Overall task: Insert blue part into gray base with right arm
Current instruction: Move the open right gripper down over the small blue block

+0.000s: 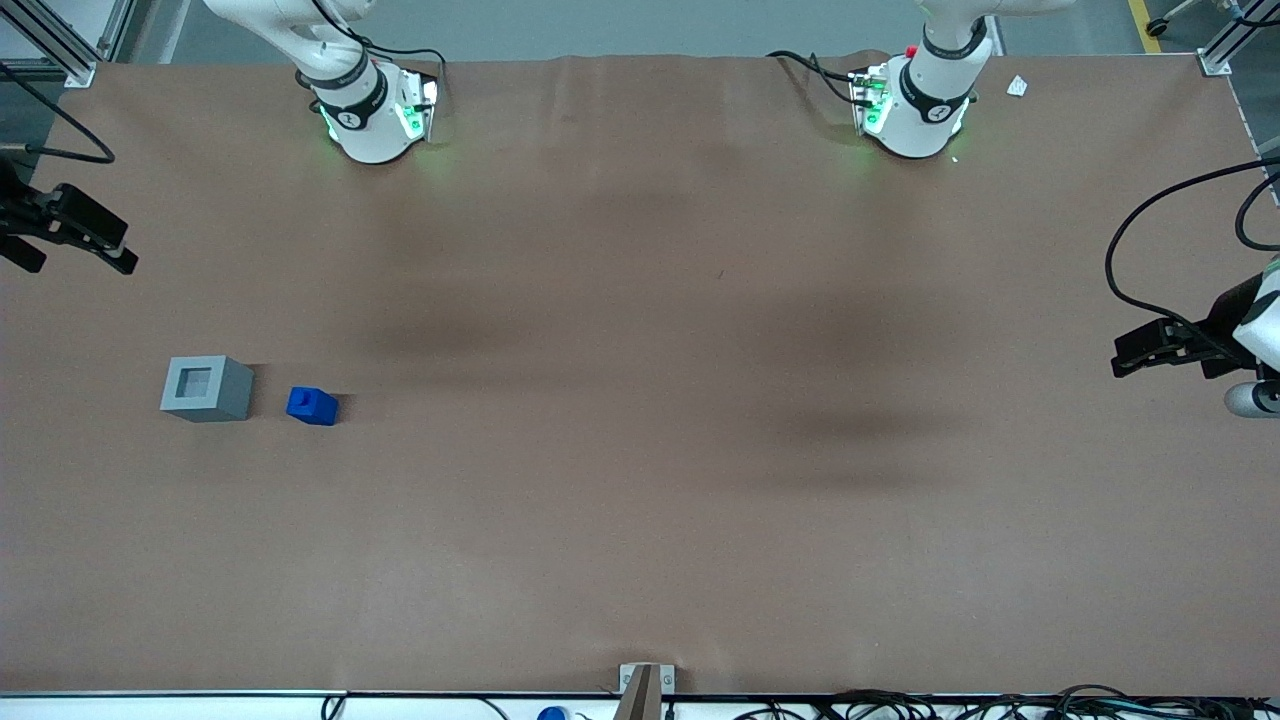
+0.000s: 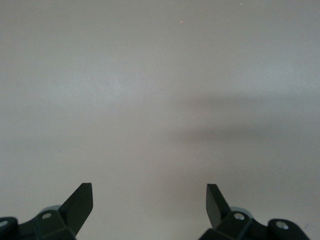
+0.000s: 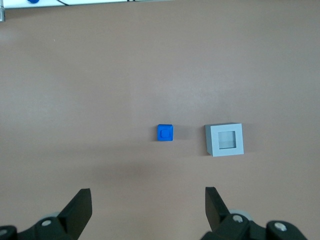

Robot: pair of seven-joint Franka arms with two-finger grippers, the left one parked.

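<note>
- Nothing has been picked up yet, so this can be judged as the very start: the approach step, before any grasp.
- The blue part (image 1: 312,406) is sat on the brown table (image 1: 640,500), stub facing up, just beside the gray base (image 1: 206,389) but not touching it. Both are found toward the working arm's end of the table.
- In the base's top face the square socket is seen open, nothing in it.
- The right arm's gripper (image 1: 75,235) is held high above the table, farther from the front camera than both blocks and well apart from them. Its fingers (image 3: 80,207) are spread wide, with nothing held between them.
- Next, probably: the gripper needs to be brought down over the blue part and the fingers lined up with its flat sides before being closed.
- Since the stub is pointing up, the part will likely have to be flipped for the stub to be seated in the socket, so the grasp should be planned with that in mind.
</note>
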